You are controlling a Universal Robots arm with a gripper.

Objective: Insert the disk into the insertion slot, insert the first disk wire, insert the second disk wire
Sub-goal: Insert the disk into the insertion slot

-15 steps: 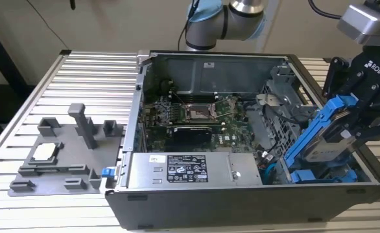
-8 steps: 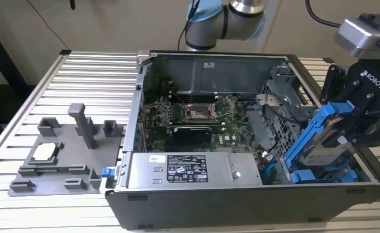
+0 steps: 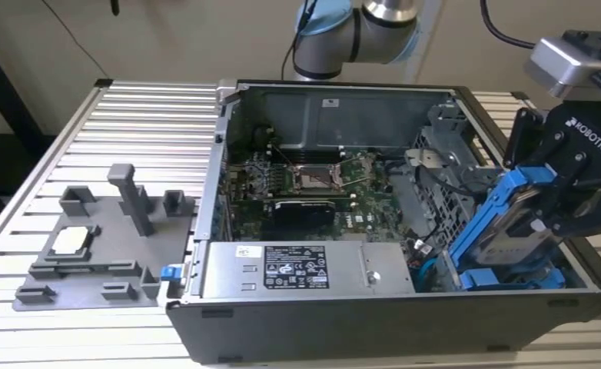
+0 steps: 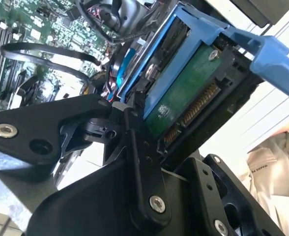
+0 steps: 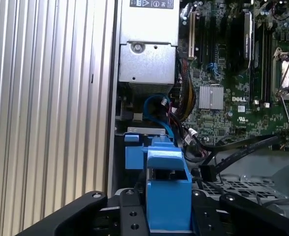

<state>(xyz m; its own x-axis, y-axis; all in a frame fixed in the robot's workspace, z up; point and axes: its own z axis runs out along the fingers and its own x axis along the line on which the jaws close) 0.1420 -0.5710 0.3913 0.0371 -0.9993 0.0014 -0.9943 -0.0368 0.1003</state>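
Black finger links of the gripper (image 5: 168,219) sit closest in both wrist views, and the one disk (image 3: 508,233) stands between them, edge-on in its bright blue carrier. In the second wrist view the disk's green circuit board and connector row face outward, and one finger (image 4: 137,147) presses against its edge. The two fingers are closed on the disk, one on each side.

At the exterior view's right, the gripper holds the disk steeply tilted. Its upper end is at the fingers and its lower end is down inside the near right corner of the one open computer case (image 3: 280,330). The single grey power supply box (image 3: 280,269) (the one with the white sticker) lies just to its left. One drive cage (image 3: 449,127) of grey sheet metal runs along the case's right wall, farther back; whether the disk's lower edge sits in a bay is hidden.

One motherboard (image 3: 311,184) covers the case floor. One grey fixture tray (image 3: 85,254) lies on the ribbed table (image 3: 126,123), well apart on the exterior view's left.
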